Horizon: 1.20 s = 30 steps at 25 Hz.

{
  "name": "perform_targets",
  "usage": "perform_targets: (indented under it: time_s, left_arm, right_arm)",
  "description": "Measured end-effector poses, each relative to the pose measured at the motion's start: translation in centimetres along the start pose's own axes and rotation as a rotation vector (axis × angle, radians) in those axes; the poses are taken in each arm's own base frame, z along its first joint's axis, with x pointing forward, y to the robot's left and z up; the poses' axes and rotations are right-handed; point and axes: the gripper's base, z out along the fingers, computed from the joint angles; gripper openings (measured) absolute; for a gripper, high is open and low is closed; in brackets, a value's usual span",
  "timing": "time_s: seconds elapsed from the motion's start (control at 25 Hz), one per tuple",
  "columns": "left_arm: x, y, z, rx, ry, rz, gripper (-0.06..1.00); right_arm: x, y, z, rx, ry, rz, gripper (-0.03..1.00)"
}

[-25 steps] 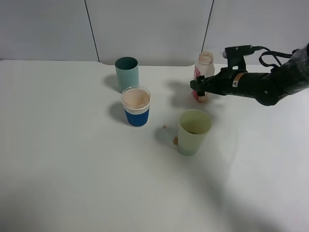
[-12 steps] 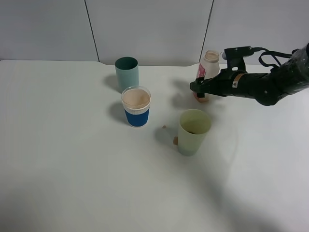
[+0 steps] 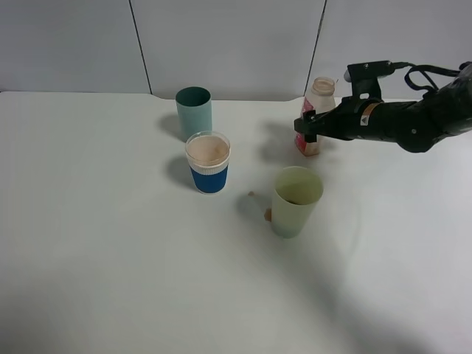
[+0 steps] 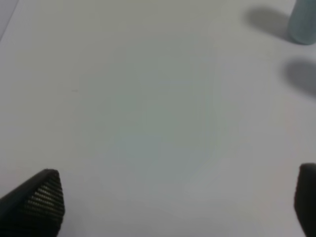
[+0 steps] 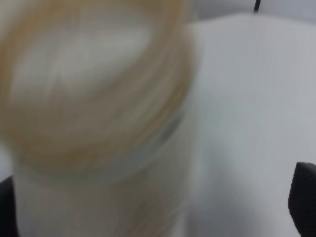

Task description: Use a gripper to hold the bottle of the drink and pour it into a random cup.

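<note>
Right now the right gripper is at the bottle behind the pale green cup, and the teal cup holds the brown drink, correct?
Not quite. The teal cup shows no drink; the brown liquid is in the blue-sleeved clear cup, as the exterior high view shows. The rest holds: the right gripper is at the bottle, behind the pale green cup.

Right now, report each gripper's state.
Left gripper: open, holding nothing.
Right gripper: open around the bottle, not clamping it.

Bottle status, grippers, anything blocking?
Right gripper open around the bottle, no grip. Left gripper open, idle over bare table. Bottle upright on table. Path to yellow-green cup clear.
</note>
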Motion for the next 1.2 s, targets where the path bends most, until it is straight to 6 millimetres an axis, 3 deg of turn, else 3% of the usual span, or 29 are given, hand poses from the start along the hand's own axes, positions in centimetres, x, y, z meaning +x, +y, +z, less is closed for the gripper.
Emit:
perform_targets:
  time_s: [0.24,0.6,0.8,1.04,1.2]
  left_arm:
    - [0.0,0.0,0.0,0.0,0.0,0.0,0.93]
    - [0.0,0.0,0.0,0.0,0.0,0.0,0.93]
    - [0.0,0.0,0.0,0.0,0.0,0.0,0.93]
    - [0.0,0.0,0.0,0.0,0.0,0.0,0.93]
    - [0.0,0.0,0.0,0.0,0.0,0.0,0.93]
  right_arm:
    - [-4.0,0.1,-3.5,0.028,-0.093,-0.073,0.99]
    - [-10.8,0.7,-12.3,0.097,-0.326,-0.213,0.99]
    - [-12.3,0.9,-16.5,0.144,-0.372,-0.247,0.99]
    - [-12.9,1.2,-21.6,0.196,-0.371,-0.23,0.99]
    - [-12.8,1.4,-26.0,0.235,-0.386,-0.222,0.99]
